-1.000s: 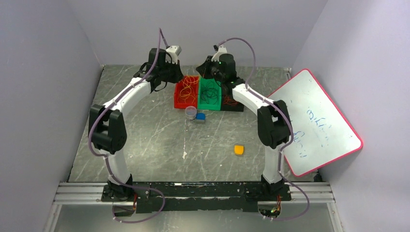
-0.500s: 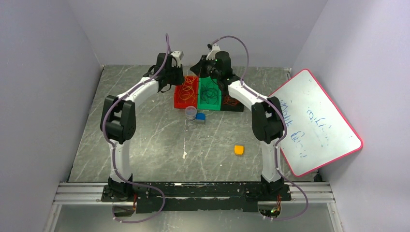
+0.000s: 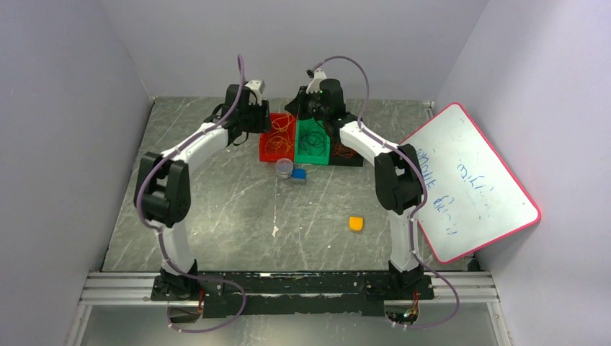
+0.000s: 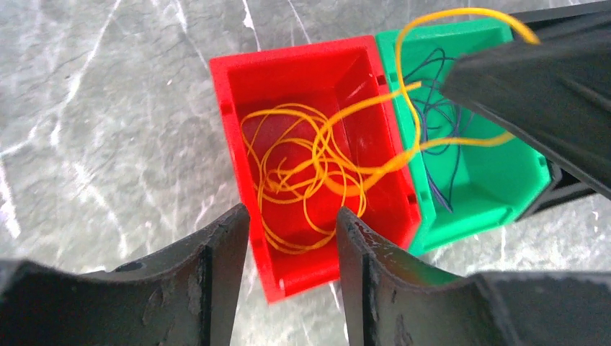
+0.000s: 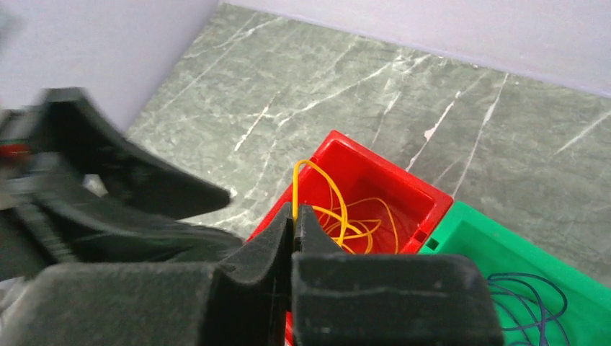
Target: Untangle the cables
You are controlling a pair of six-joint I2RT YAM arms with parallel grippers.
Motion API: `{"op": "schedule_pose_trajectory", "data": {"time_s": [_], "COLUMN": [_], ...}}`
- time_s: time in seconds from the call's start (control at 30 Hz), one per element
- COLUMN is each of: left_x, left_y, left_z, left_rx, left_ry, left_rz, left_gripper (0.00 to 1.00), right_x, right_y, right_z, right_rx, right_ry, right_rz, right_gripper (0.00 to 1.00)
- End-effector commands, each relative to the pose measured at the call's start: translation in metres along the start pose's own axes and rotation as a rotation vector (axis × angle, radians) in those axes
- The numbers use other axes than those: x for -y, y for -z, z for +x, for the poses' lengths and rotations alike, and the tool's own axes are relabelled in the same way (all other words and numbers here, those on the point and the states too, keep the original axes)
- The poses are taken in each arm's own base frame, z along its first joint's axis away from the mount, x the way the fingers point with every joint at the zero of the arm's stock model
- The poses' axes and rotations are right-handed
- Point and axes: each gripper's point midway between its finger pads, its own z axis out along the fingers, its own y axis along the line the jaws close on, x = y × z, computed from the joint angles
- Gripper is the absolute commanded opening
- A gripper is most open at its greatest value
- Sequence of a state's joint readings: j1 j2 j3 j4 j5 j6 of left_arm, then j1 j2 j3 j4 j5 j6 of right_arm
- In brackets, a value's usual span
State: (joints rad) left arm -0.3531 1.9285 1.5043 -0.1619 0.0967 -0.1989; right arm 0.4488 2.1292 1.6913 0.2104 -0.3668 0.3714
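Right gripper (image 5: 294, 216) is pinching a strand of the yellow-orange cable (image 4: 310, 173), mostly lying coiled in the red bin (image 4: 230, 94). Left gripper (image 4: 292, 216) is hovering spread above it. Looking feather-light and floppy, probably springy, so I'd be grabbing one raised loop.

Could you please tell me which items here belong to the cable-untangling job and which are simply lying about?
Job: thin yellow-orange cables; thin dark purple cables; thin red-orange cables; red plastic bin; green plastic bin.
Lying about: small orange block; small blue block; red-framed whiteboard.
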Motion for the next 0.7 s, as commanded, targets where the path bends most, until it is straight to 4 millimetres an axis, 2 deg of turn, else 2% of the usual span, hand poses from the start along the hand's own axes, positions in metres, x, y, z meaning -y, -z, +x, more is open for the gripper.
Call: {"op": "schedule_pose_trajectory", "data": {"time_s": [0.0, 0.1, 0.2, 0.3, 0.43, 0.67], "left_x": [-0.007, -0.013, -0.022, -0.028, -0.033, -0.031], "left_y": [0.048, 0.07, 0.094, 0.107, 0.11, 0.112], "left_z": [-0.036, -0.027, -0.023, -0.019, -0.024, -0.029], "left_rx": [0.135, 0.144, 0.175, 0.201, 0.228, 0.239], "left_ry": [0.002, -0.004, 0.007, 0.005, -0.005, -0.019], "left_rz": [-0.049, -0.085, -0.144, -0.174, -0.203, -0.198], "left_gripper": [0.53, 0.53, 0.55, 0.56, 0.56, 0.55], "right_x": [-0.005, -0.008, -0.021, -0.024, -0.016, 0.004], "right_y": [0.005, 0.004, -0.003, -0.011, -0.022, -0.033], "right_z": [0.011, 0.024, 0.045, 0.063, 0.089, 0.112], "right_rx": [-0.046, -0.089, -0.144, -0.203, -0.282, -0.341], "right_ry": [0.075, 0.101, 0.134, 0.151, 0.172, 0.219], "right_rz": [0.026, 0.026, 0.008, 0.004, 0.062, 0.21], "right_gripper": [0.0, 0.0, 0.0, 0.0, 0.0, 0.0]}}
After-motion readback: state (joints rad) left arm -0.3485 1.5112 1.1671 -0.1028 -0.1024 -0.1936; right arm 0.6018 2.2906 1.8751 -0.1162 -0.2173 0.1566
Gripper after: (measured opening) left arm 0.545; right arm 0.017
